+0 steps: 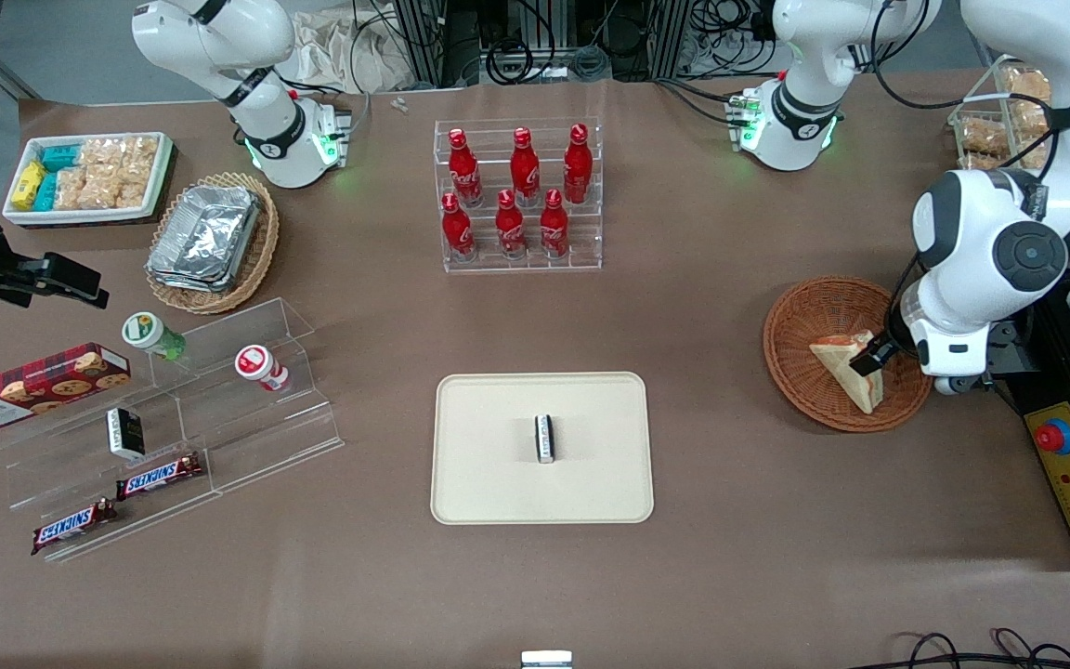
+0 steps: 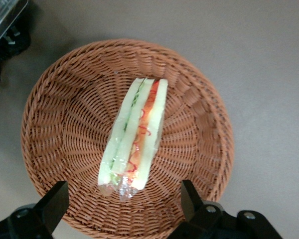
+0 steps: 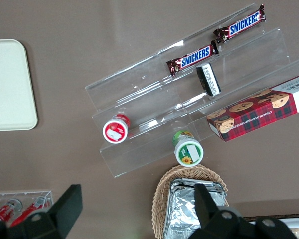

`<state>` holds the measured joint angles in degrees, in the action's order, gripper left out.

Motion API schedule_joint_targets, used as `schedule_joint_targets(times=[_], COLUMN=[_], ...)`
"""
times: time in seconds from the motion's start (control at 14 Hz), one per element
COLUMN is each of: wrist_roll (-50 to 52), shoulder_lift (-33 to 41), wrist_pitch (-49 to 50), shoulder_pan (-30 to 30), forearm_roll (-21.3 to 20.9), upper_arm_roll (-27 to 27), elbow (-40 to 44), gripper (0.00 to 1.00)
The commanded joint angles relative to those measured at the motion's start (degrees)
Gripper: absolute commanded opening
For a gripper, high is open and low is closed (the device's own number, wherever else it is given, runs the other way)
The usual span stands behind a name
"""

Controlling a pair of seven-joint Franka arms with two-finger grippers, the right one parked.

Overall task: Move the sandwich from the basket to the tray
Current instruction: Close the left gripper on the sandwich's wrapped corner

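**Gripper Over Basket, Sandwich Not Yet Lifted**

One sandwich (image 1: pixel 849 369) lay in one reddish-brown basket (image 1: pixel 804 321), toward the working arm's end of the table. The wrist view showed the wedge (image 2: pixel 134 135) resting on edge, red and green filling uppermost, clear wrap bunched at its lower tip. The gripper (image 1: pixel 872 358) hung directly over the sandwich with its fingers (image 2: pixel 53 205) spread wide, one on each side of the wedge and clear of it; nothing was grasped.

One beige tray (image 1: pixel 479 465) sat near the table's middle, nearer the front camera than the rack of six red bottles (image 1: pixel 518 193). One small black-and-white packet (image 1: pixel 544 438) rested on the tray.

From the front, the arm's white housing hid part of the basket rim, and the fingertips were hard to distinguish there. The packet's label was illegible.
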<state>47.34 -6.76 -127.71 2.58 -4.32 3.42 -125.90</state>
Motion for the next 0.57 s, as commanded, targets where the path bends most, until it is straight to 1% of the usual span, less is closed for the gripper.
schedule_joint_targets(times=[0.0,0.14,0.5], wrist_roll=[1.4,1.4,1.4], shoulder_lift=[1.9,1.9,1.3], wrist_pitch=[-2.1,-3.4,-11.2], shoulder_pan=[0.8,0.9,1.2], forearm_roll=[-0.8,-0.8,-0.9], upper_arm_roll=[0.0,0.1,0.0], elbow=[-2.9,-4.3,-9.3], gripper=[1.0,1.0,1.0])
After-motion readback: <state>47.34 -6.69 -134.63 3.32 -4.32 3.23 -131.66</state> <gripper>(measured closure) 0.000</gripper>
